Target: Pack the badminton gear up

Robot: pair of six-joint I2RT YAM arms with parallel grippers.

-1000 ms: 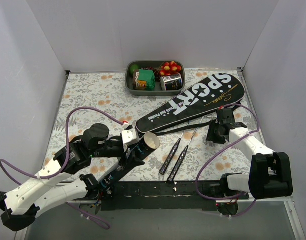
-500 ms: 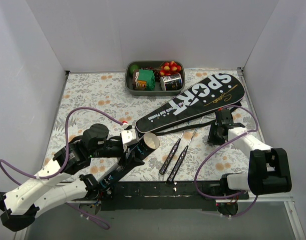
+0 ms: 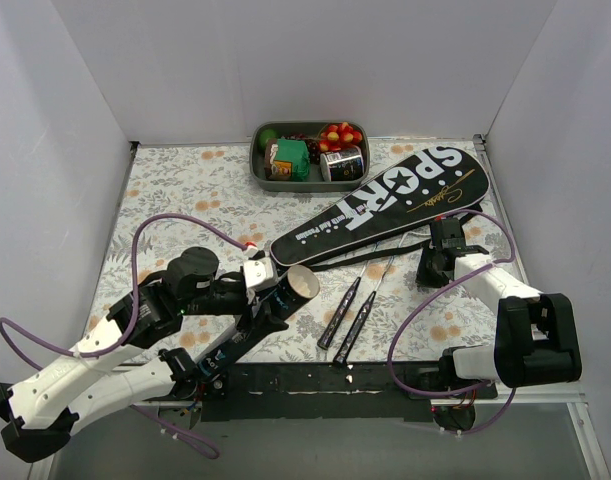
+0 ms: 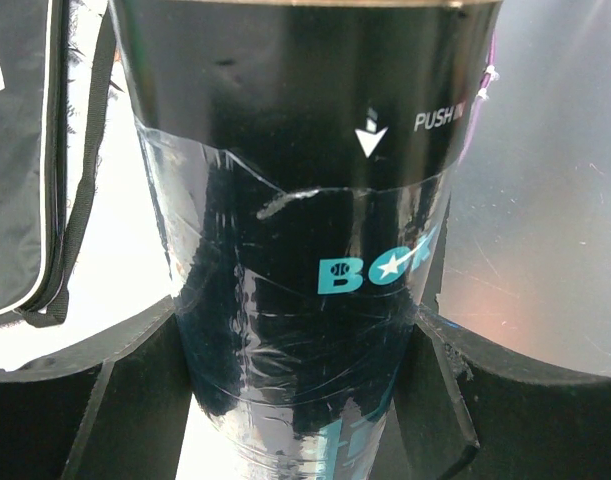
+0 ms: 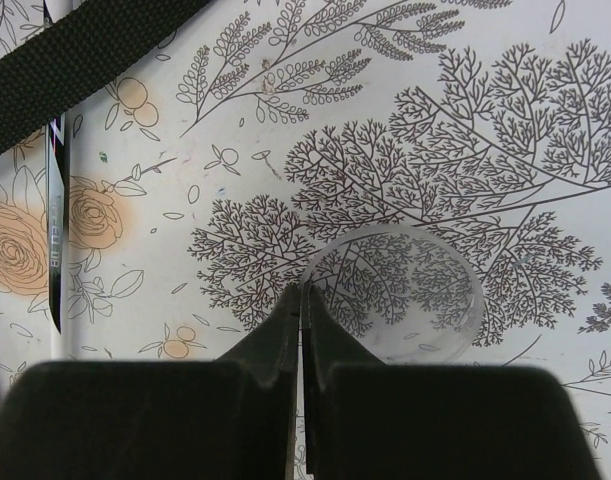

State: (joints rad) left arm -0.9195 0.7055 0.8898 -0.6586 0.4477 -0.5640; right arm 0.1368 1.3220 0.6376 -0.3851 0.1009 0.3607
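The long black cover (image 3: 385, 205) lettered "SPORT" lies slantwise at the back right; its edge (image 4: 15, 150) also shows in the left wrist view. Two black racket handles (image 3: 340, 313) lie side by side in front of it, and their thin shafts run up under the cover, so the heads are hidden. My left gripper (image 3: 275, 300) grips a black shuttlecock tube (image 4: 305, 200) and holds it tilted with the open end up. My right gripper (image 5: 303, 300) rests low on the cloth, its jaws pinched together on the rim of a clear round lid (image 5: 395, 290).
A grey oval tray (image 3: 260, 165) of toy food stands at the back centre. The cover's black strap (image 5: 85, 50) crosses the floral cloth just beyond my right gripper (image 3: 430, 270), with a racket shaft (image 5: 55, 220) beside it. White walls enclose three sides.
My right gripper's jaws have closed from half open to fully together at the lid's rim, and that arm has edged slightly back. The left arm and tube have not moved.
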